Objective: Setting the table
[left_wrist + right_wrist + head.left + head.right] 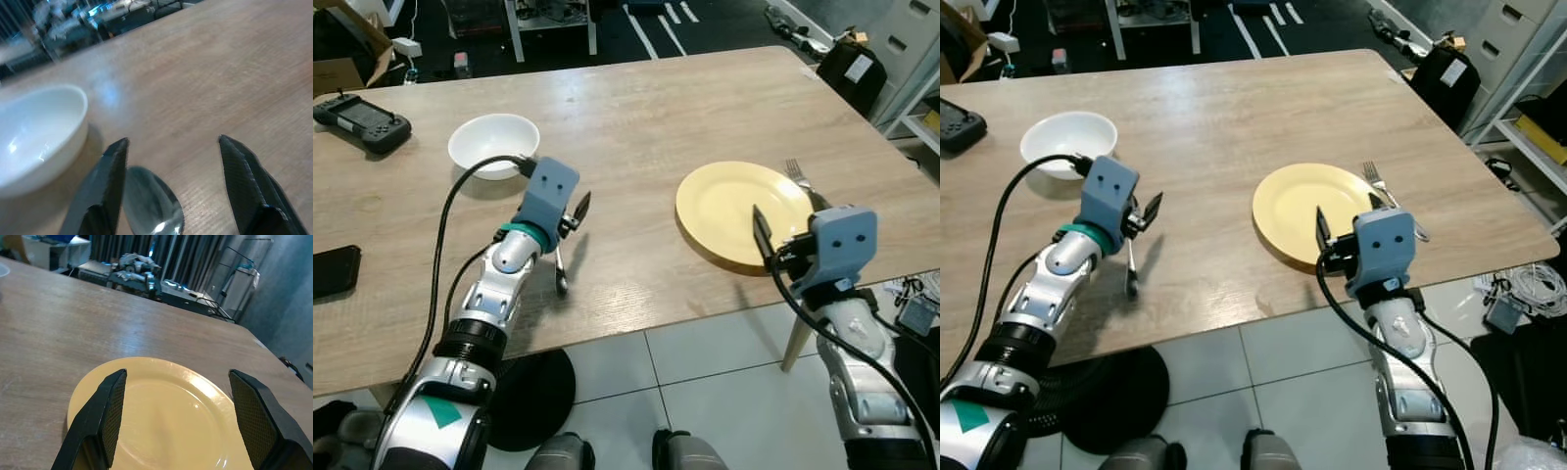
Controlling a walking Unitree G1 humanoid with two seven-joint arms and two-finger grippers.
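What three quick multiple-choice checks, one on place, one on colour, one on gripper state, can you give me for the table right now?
1. Where does the fork lie?
A. In the white bowl
B. Beside the yellow plate, on the robot's right of it
C. On the floor

2. What colour is the bowl?
A. White
B. Yellow
C. Black

3. How does the left gripper stand over the spoon?
A. Shut on the spoon
B. Open, fingers apart above the spoon
C. Out of view

Answers: 1 B, the fork rests on the table at the plate's right edge. 2 A, the bowl is plain white. 3 B, the left wrist view shows the fingers spread with the spoon lying on the table between them.
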